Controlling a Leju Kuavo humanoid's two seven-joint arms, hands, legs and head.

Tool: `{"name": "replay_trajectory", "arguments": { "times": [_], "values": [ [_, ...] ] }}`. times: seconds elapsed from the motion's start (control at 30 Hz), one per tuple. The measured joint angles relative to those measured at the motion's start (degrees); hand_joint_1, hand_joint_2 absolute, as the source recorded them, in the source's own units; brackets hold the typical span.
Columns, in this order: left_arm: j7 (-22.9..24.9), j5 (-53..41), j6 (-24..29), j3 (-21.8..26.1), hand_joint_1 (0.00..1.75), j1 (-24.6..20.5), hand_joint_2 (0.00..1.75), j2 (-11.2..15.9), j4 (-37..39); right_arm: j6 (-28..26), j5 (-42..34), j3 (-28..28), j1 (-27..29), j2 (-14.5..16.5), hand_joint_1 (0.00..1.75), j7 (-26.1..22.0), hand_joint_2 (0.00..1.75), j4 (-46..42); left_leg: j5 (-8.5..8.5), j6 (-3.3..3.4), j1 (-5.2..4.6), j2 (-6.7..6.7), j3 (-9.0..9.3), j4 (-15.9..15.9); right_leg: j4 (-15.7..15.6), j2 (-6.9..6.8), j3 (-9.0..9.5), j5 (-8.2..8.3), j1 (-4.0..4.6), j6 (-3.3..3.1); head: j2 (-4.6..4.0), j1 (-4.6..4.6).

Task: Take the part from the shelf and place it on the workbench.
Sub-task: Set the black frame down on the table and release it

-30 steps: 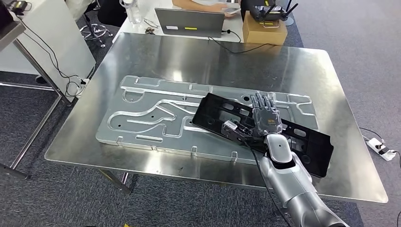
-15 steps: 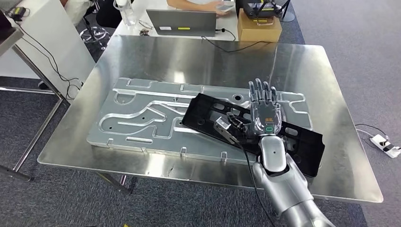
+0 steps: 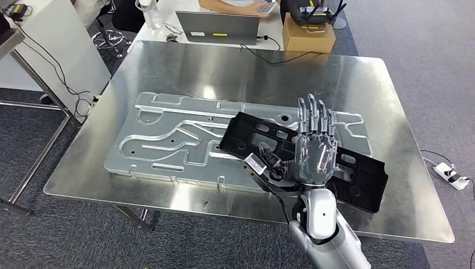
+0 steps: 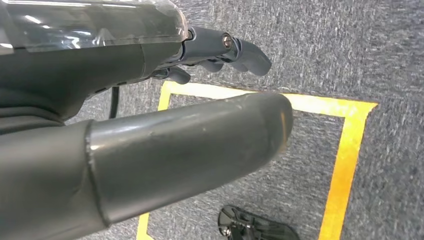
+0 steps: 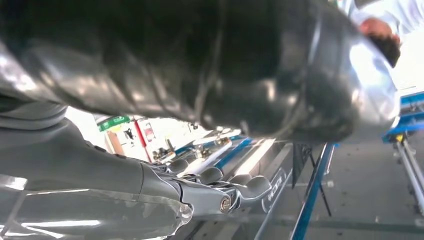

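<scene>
Right robot hand [image 3: 313, 157] has lifted off black part [image 3: 358, 174], lying diagonally

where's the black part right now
In the head view the black part lies on the workbench, right of centre, angled across the grooved aluminium plate, with the right hand open above its middle.

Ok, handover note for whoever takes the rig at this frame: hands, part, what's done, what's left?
Right hand: fingers spread, raised over the black plastic part, holding nothing.
Left hand: hanging over the carpet floor, holding nothing.
The part lies flat on the workbench, partly over the machined aluminium plate.
Done: part is on the workbench, apparently released.
Left: pull the right arm clear; check placement.
</scene>
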Motion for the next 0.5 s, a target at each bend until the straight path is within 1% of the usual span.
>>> {"name": "replay_trajectory", "arguments": {
  "times": [0.03,0.07,0.1,0.13,0.17,0.2,0.23,0.27,0.3,0.33,0.37,0.43,0.47,0.5],
  "values": [
    [0.0,0.2,0.0,0.1,0.00,0.0,0.00,-0.1,0.0,-0.9,0.0,-0.1,1.0,-0.1,0.00,-0.5,0.00,-0.7,0.08,0.17,0.06,0.04,0.09,-0.1,3.0,-0.02,-1.35,-1.78,-0.26,0.30,0.00,0.02],
    [0.0,0.4,0.0,0.2,0.00,0.0,0.00,-0.1,0.0,-2.1,0.0,-0.3,2.5,0.0,0.00,-1.5,0.00,-1.7,0.09,0.26,0.09,-0.02,0.10,-0.2,6.8,-0.05,-3.13,-3.67,-0.47,0.58,0.00,0.03],
    [0.0,0.7,0.0,0.4,0.00,0.0,0.00,-0.2,0.0,-3.5,0.0,-0.8,4.5,0.2,0.00,-2.8,0.00,-2.9,0.06,0.28,0.09,-0.10,0.11,-0.1,10.3,-0.05,-4.87,-5.05,-0.71,0.82,0.00,0.03],
    [0.0,1.0,0.0,0.5,0.00,0.1,0.00,-0.2,0.0,-4.8,-0.2,-1.5,6.8,0.7,0.00,-4.5,0.00,-4.1,0.00,0.28,0.10,-0.18,0.14,-0.1,12.3,-0.06,-5.92,-5.36,-0.91,0.99,0.00,0.02],
    [-0.1,1.3,0.0,0.7,0.00,0.2,0.00,-0.3,0.0,-6.0,-0.7,-2.2,9.0,1.3,0.00,-6.1,0.00,-5.4,-0.05,0.25,0.11,-0.24,0.18,0.0,12.1,-0.08,-5.91,-4.53,-1.06,1.07,0.00,0.02],
    [-0.1,1.7,0.0,1.0,0.00,0.2,0.00,-0.4,0.0,-6.9,-1.8,-2.9,11.0,2.1,0.00,-8.0,0.00,-6.8,-0.13,0.18,0.13,-0.28,0.25,0.1,9.8,-0.12,-4.81,-2.79,-1.17,1.08,0.00,0.02],
    [-0.2,2.0,0.0,1.3,0.00,0.3,0.00,-0.6,0.0,-7.5,-3.9,-3.7,12.9,2.9,0.00,-10.4,0.00,-8.3,-0.24,0.05,0.15,-0.30,0.32,0.2,5.9,-0.16,-2.91,-0.74,-1.24,1.00,0.00,0.02],
    [-0.4,2.4,0.0,1.6,0.00,0.3,0.00,-0.7,0.0,-7.9,-7.1,-4.9,14.8,4.0,0.00,-13.9,0.00,-9.8,-0.35,-0.15,0.07,-0.34,0.35,0.4,2.3,-0.19,-1.11,0.73,-1.13,0.85,0.00,0.02],
    [-0.5,2.9,0.0,1.9,0.00,0.3,0.00,-0.9,0.0,-8.2,-11.3,-6.5,16.9,5.6,0.00,-18.3,0.00,-11.2,-0.43,-0.45,0.01,-0.39,0.34,0.5,-0.5,-0.17,0.18,1.69,-0.99,0.64,0.00,0.01],
    [-0.7,3.4,0.0,2.3,0.00,0.3,0.00,-1.0,0.0,-8.3,-16.0,-8.7,19.0,7.3,0.00,-23.0,0.00,-12.1,-0.46,-0.79,-0.07,-0.42,0.30,0.6,-1.9,-0.10,0.79,2.05,-0.81,0.42,0.00,0.00],
    [-0.8,3.9,0.0,2.7,0.00,0.3,0.00,-1.1,0.0,-8.4,-20.7,-11.2,20.9,9.2,0.00,-27.6,0.00,-12.5,-0.41,-1.16,-0.12,-0.43,0.29,0.5,-2.1,-0.02,0.79,2.01,-0.60,0.21,0.00,-0.01],
    [-0.9,4.8,0.2,3.5,0.00,0.4,0.00,-1.5,0.0,-8.6,-29.4,-16.6,23.8,12.4,0.00,-34.4,0.00,-11.5,-0.51,-1.90,0.01,-0.38,0.28,0.5,-2.5,-0.04,0.70,2.45,-0.66,-0.49,0.00,-0.01],
    [-0.9,5.1,0.3,3.9,0.00,0.4,0.00,-1.7,0.0,-8.6,-32.8,-19.2,24.9,13.7,0.00,-37.1,0.00,-10.4,-1.35,-2.17,0.08,-0.32,0.08,1.1,-2.8,-0.14,0.65,2.78,-0.76,-1.00,0.00,-0.02],
    [-1.0,5.3,0.4,4.2,0.00,0.5,0.00,-1.9,0.0,-8.6,-35.3,-21.6,25.8,14.9,0.00,-39.3,0.00,-9.1,-2.96,-2.35,0.15,-0.27,-0.47,2.7,-3.1,-0.25,0.50,3.17,-0.88,-1.53,0.00,-0.02]
  ]
}}
